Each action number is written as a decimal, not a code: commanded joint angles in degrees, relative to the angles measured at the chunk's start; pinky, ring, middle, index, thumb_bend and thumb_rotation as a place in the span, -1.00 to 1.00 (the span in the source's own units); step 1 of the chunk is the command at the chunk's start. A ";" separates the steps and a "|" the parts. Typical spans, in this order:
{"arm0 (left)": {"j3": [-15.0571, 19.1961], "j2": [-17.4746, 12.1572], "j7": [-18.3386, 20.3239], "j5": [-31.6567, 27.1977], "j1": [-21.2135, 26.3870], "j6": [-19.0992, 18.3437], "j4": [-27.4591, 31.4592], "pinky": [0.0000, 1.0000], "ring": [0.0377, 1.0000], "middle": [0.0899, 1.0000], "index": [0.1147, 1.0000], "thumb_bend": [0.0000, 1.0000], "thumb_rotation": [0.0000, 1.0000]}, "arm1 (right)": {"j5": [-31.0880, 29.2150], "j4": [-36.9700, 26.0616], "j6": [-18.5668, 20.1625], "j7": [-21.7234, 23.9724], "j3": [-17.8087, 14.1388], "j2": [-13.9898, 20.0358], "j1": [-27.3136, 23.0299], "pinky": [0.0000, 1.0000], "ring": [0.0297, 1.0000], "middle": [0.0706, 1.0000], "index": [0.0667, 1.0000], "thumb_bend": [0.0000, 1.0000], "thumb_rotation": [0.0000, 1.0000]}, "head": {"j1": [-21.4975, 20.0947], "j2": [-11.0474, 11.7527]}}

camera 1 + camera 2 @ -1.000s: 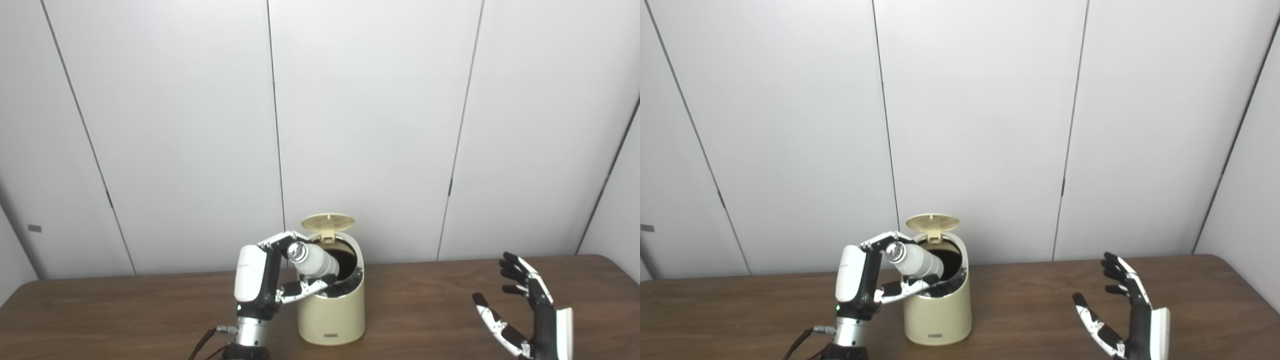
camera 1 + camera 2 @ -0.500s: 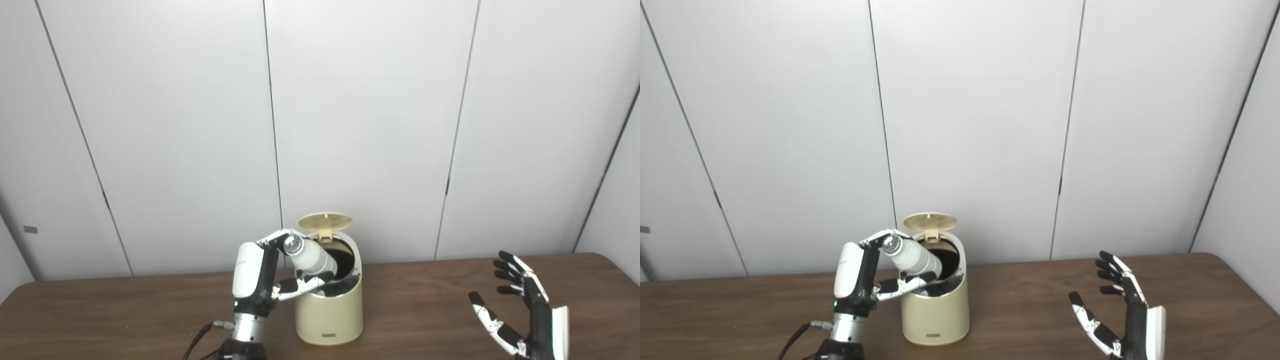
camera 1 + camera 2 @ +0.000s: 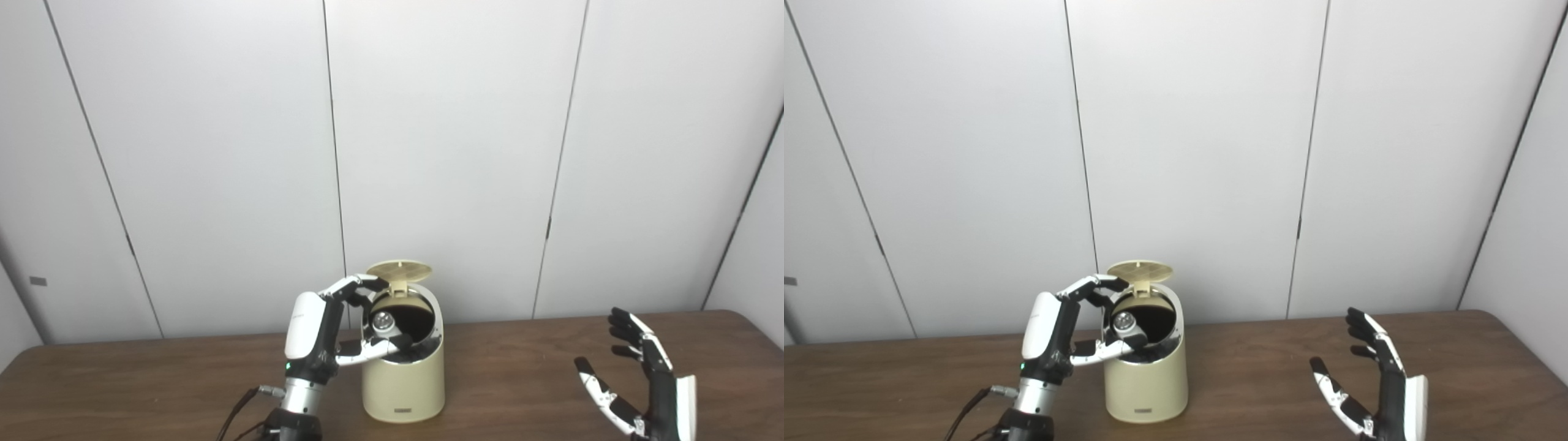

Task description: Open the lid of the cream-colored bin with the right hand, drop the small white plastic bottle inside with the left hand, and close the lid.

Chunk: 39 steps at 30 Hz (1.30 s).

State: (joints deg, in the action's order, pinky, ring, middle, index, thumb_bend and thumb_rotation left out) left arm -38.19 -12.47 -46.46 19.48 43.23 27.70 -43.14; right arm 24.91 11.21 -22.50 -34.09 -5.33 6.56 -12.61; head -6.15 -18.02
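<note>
The bottle [image 3: 383,322] sits inside the open bin [image 3: 404,380], the left hand [image 3: 318,334] spread empty at its 9 o'clock, right hand [image 3: 643,386] splayed, empty.

Bright even light, soft shadows, slightly soft focus

There is one bin [image 3: 402,380] with one lid [image 3: 399,270], one bottle [image 3: 382,321], two hands, left [image 3: 321,334] and right [image 3: 643,383], and one table [image 3: 520,380].
</note>
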 commanded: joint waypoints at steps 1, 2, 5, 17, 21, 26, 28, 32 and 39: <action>0.12 -0.13 2.06 0.38 1.47 -0.78 0.89 0.06 0.22 0.21 0.20 1.00 0.01 | -0.18 3.41 -2.18 -0.34 1.22 -2.90 2.53 0.25 0.45 0.49 0.53 -0.50 -0.97 | -0.06 0.05; 0.15 -0.13 2.02 0.39 1.45 -0.78 0.92 0.07 0.22 0.21 0.19 1.00 -0.01 | -0.12 3.78 -2.48 -0.51 1.19 -2.81 2.46 0.24 0.45 0.48 0.53 -0.49 -0.98 | -0.06 0.05; 0.30 -0.06 1.68 0.38 1.34 -0.78 1.11 0.07 0.22 0.21 0.19 1.00 -0.04 | -0.13 3.54 -2.34 -0.55 1.16 -2.95 2.47 0.21 0.42 0.47 0.51 -0.49 -0.86 | -0.06 0.05; 2.48 -0.90 -0.77 -4.62 -2.02 -0.78 8.11 -0.19 -0.09 -0.09 -0.21 0.05 -1.00 | -0.45 3.07 -2.05 -0.13 1.19 -2.90 2.54 0.22 0.44 0.48 0.52 -0.50 -0.92 | 0.32 0.14; 9.02 -0.21 5.28 -12.13 -6.35 -0.78 15.89 -0.21 -0.13 -0.10 -0.20 0.01 -1.00 | -0.07 3.39 -1.90 -0.28 1.22 -2.63 2.47 0.22 0.44 0.48 0.52 -0.50 -0.88 | 0.58 0.25; 18.36 1.96 13.12 -16.80 -11.50 -0.78 23.84 -0.19 -0.13 -0.09 -0.19 0.00 -1.00 | -0.22 4.35 -2.23 -0.25 1.17 -2.14 2.21 0.26 0.46 0.50 0.54 -0.50 -0.82 | 1.03 0.42; 20.94 2.33 13.53 -16.02 -13.33 -0.78 26.76 -0.19 -0.13 -0.09 -0.19 0.00 -1.00 | -0.11 4.19 -1.99 -0.14 1.19 -2.03 2.18 0.26 0.46 0.50 0.53 -0.51 -0.73 | 1.20 0.44; 24.87 2.24 13.66 -14.68 -16.50 -0.78 31.06 -0.22 -0.16 -0.09 -0.19 0.00 -1.00 | -1.82 4.12 -2.04 0.84 0.97 -2.04 2.04 0.32 0.50 0.53 0.55 -0.51 -0.76 | 1.40 0.79; 32.12 2.08 20.42 -18.22 -22.06 -0.78 33.44 -0.12 0.00 -0.09 -0.15 0.02 -1.00 | -2.14 2.23 -2.62 1.77 1.19 -1.49 1.32 0.32 0.51 0.53 0.53 -0.51 -0.53 | 1.58 1.18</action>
State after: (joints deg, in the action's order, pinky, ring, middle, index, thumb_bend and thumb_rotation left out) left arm -6.62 -9.77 -27.75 1.63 20.41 25.80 -11.16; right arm 22.62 11.88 -22.69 -32.77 -5.22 6.71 -13.19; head -4.57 -16.79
